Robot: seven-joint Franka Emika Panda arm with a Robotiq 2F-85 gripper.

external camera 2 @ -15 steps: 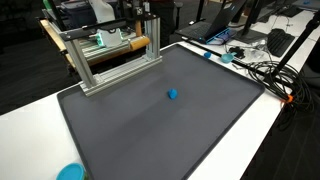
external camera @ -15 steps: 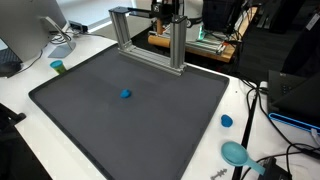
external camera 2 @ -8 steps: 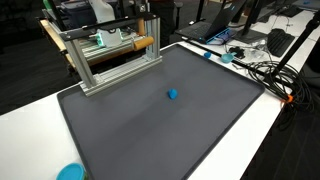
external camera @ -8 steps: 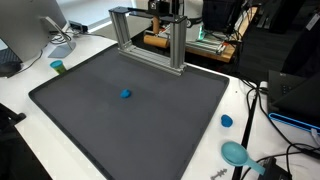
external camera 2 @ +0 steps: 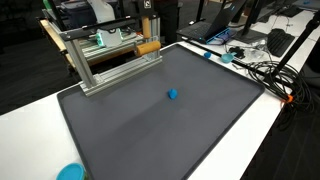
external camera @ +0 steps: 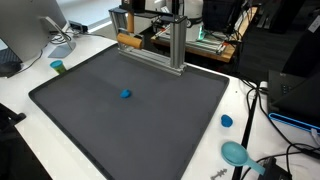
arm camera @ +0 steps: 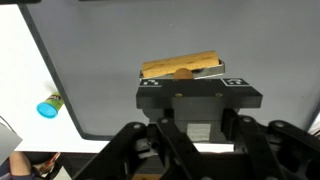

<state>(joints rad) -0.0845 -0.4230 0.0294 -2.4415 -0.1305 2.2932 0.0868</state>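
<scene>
- Table: white. It carries a dark mat that covers most of it. Neither has moved over the last second.
- Aluminium frame: stands upright along the far edge of the mat, in the same place as a second ago.
- Gripper: clenched on a wooden roller, fingers closed against its sides. The clamp has not loosened in the last second.
- Wooden roller, change of place: in both exterior views it has travelled sideways along the mat's far edge. In an exterior view it was by the frame's post nearest the middle of that edge. It now shows near the post at the far corner.
- Wooden roller, present place: in an exterior view it hangs just beside the frame's end post, clear of the mat. Whether it sits inside the frame's opening or just behind it cannot be told.
- Meaning of the change: the roller is in transit in a firm grip. It rests on nothing yet.
- Teal cylinder: stands on the table beside the mat's left edge, unmoved.
- Blue piece: lies on the mat well apart from the roller, untouched.
</scene>
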